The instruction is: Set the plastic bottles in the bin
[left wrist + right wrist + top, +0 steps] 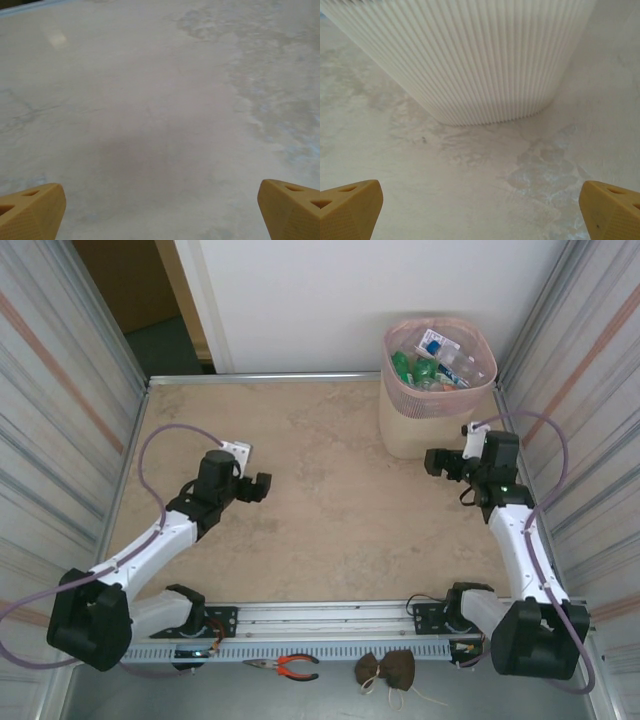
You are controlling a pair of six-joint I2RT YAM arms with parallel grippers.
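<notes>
Apparently all of the bottles are already inside the bin, which stands at the far right corner of the table. Green, clear and blue-labelled ones lie heaped under its pink-lined rim.

Closest to it is the right gripper, just beside the bin's near wall. From the wrist, the bin's ribbed side rises close ahead, and the fingers are spread wide with nothing between them.

The left gripper hangs over the left middle of the table, well apart from the bin. Its fingers are likewise wide apart and empty above the mottled surface.

I can make out no bottle on the tabletop, so I judge the job as good as finished, with nothing left to collect.

On the near ledge, in front of the arm bases, lie orange-handled pliers and a brown bundle, neither part of the job.
</notes>
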